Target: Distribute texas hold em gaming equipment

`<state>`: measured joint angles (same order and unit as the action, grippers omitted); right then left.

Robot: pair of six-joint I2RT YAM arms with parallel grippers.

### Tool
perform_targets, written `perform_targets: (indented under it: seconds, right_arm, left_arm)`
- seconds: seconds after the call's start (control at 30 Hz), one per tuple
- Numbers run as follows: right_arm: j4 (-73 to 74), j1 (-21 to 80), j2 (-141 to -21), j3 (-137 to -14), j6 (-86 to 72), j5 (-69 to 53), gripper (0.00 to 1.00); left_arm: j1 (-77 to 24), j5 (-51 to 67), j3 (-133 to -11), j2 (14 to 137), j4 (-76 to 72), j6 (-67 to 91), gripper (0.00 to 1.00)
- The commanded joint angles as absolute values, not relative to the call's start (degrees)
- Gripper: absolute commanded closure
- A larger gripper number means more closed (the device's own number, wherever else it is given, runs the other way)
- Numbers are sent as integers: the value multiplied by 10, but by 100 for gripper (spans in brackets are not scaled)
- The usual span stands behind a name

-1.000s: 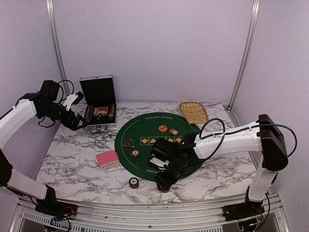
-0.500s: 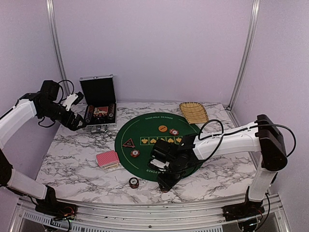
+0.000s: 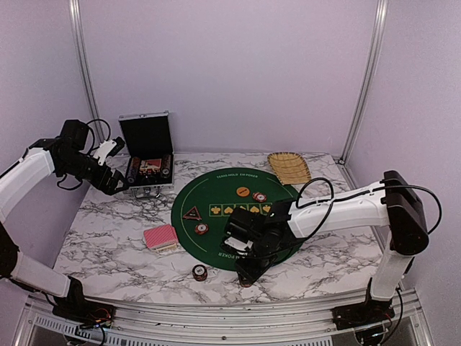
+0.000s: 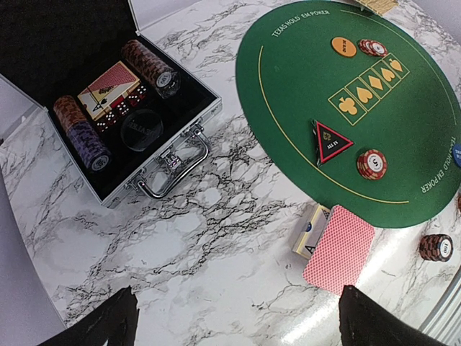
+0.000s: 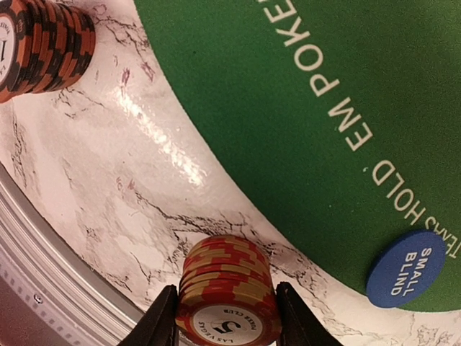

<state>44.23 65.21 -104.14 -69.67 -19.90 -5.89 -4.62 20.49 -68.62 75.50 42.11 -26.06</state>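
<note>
In the right wrist view my right gripper (image 5: pixel 227 318) has a finger pressed against each side of a stack of red-and-gold poker chips (image 5: pixel 227 288), which stands on the marble just off the green mat (image 5: pixel 288 108). A blue "small blind" disc (image 5: pixel 405 268) lies on the mat's edge beside it. A darker chip stack (image 5: pixel 43 43) stands further left. Red-backed cards (image 4: pixel 340 249) lie left of the mat. On the mat are a black triangular marker (image 4: pixel 330 141), a chip pile (image 4: pixel 372 163) and an orange disc (image 4: pixel 343 47). My left gripper (image 4: pixel 238 317) hangs open over bare marble near the case.
The open silver case (image 3: pixel 148 155) with chip rolls and a card box stands at the back left. A tan woven tray (image 3: pixel 289 166) sits at the back right. The table's metal front rail (image 3: pixel 216 317) runs close in front of the right gripper (image 3: pixel 245 277).
The right gripper's fingers have closed in on the red-and-gold chip stack at the table's front edge. The left arm has not moved.
</note>
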Motion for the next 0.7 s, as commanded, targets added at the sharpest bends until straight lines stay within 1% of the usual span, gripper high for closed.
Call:
perform_targets:
  seconds: [0.0,0.07,0.27,0.4,0.53,0.67]
  right_arm:
    - [456,657,-1027,-732,-200,-51,63]
    - [461,657,-1024,-738,-200,-50,65]
    - [476,657,-1018,-759,-198,-48,66]
    - [491,648,-1016,-773,-196,-28,69]
    - [497,612,-1008,-770,-190,-14,72]
    - [485,555,-988,-740,-185,-4,73]
  left_arm:
    - [-47,206,-695,751,439,-265,1]
    - [-48,208,-695,751,439,-264,1]
    - [-48,207,-693,750,439,-265,1]
    - [-48,206,-693,750,439,-267,1]
    - [-48,206,-693,747,440,-266,1]
    - [-48,204,-690,741,440,-269,1]
